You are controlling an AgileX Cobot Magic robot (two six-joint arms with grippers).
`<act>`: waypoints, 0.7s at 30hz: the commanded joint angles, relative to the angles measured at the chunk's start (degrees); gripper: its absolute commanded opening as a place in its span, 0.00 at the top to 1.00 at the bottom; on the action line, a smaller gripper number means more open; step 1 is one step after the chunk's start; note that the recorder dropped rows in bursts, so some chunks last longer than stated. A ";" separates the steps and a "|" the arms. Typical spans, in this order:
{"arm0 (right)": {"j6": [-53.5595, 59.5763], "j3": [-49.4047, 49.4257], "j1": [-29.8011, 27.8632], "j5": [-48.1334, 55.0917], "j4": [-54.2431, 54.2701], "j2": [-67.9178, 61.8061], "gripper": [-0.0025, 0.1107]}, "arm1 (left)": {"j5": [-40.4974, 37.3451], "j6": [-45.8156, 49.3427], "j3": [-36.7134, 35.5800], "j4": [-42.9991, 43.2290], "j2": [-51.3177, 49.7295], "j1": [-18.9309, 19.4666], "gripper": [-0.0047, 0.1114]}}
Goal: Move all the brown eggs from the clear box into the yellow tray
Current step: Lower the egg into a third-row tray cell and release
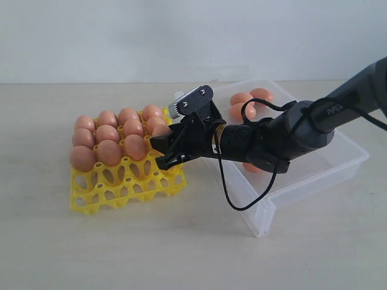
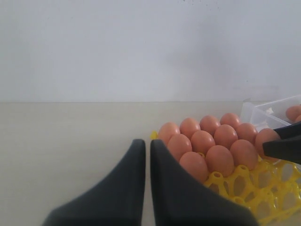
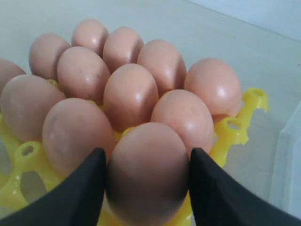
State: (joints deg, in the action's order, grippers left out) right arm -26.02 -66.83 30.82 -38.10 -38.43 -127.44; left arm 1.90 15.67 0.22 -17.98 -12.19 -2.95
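Note:
My right gripper (image 3: 147, 157) is shut on a brown egg (image 3: 147, 176), with one dark finger touching each side of it. It holds this egg at the right edge of the yellow tray (image 1: 121, 187), right against the several brown eggs (image 1: 109, 134) that fill the tray's back rows. In the exterior view the right gripper (image 1: 162, 152) reaches over from the clear box (image 1: 314, 181), where a few more brown eggs (image 1: 242, 98) lie at the far end. The left gripper (image 2: 143, 142) is shut and holds nothing. It sits well above the table beside the tray (image 2: 263, 188).
The tray's front row of cups (image 1: 106, 190) has no eggs in it. My right forearm and its black cable (image 1: 242, 205) hang over the box's near wall. A pale wall stands behind the table.

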 commanded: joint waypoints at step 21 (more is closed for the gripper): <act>-4.61 0.38 0.00 7.82 -5.52 1.57 0.45 | 0.67 0.30 -0.22 -0.30 -0.18 -0.38 0.93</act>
State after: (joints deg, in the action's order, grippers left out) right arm -30.63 -67.28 30.85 -35.49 -44.26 -126.76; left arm 1.90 15.67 0.22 -17.98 -12.19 -2.95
